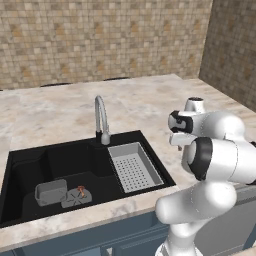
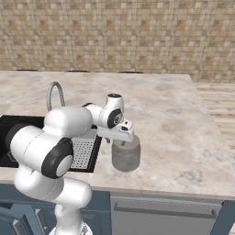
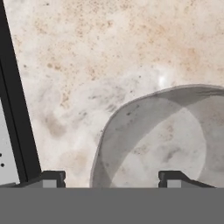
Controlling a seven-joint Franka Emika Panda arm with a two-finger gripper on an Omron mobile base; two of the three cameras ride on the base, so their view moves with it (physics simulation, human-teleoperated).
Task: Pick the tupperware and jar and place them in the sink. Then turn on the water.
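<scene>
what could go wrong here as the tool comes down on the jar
1. In the hand view the jar sits off to one side of the tool, so one finger may land on the rim instead of straddling it.
2. The jar stands near the counter's front edge; a nudge could tip or push it off.
3. The tupperware already lies in the sink, so a careless drop of the jar could hit it.
</scene>
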